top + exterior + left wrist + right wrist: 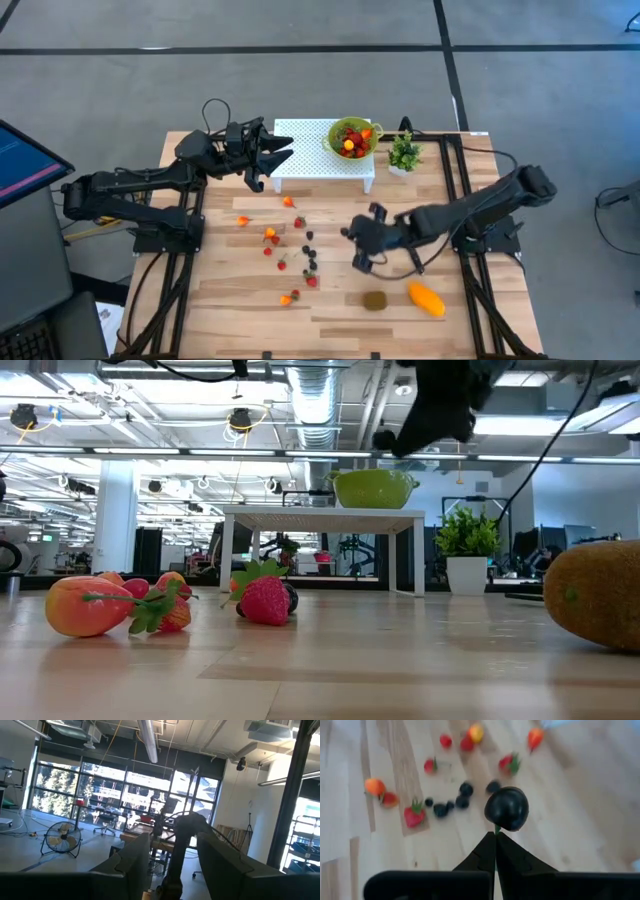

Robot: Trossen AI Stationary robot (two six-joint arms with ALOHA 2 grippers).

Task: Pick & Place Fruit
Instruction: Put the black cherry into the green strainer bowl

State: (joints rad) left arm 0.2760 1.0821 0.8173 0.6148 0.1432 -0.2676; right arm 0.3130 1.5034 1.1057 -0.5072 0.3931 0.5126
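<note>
Small red, orange and dark fruit pieces [290, 240] lie scattered on the wooden table. A brown kiwi [375, 299] and an orange mango [426, 299] lie near the front edge. A green bowl [351, 138] with fruit in it stands on a white perforated stand [305, 150]. My right gripper [495, 836] is shut on a round dark fruit [506, 809], raised above the scattered pieces, right of them in the high view [352, 236]. My left gripper [275, 152] hovers open over the stand's left end, holding nothing. My right gripper pinches the dark fruit's short green stem [496, 828] between the free ends of its two fingers. The fingers slant down from the table's right side. The fruit sits just beyond the fingertips, lifted clear of the table.
A small potted plant [404, 154] stands right of the white stand. The kiwi [597, 595] fills the right of the low view, strawberries [265, 598] and an orange piece [85, 607] the left. Bare wood lies along the table's left and front.
</note>
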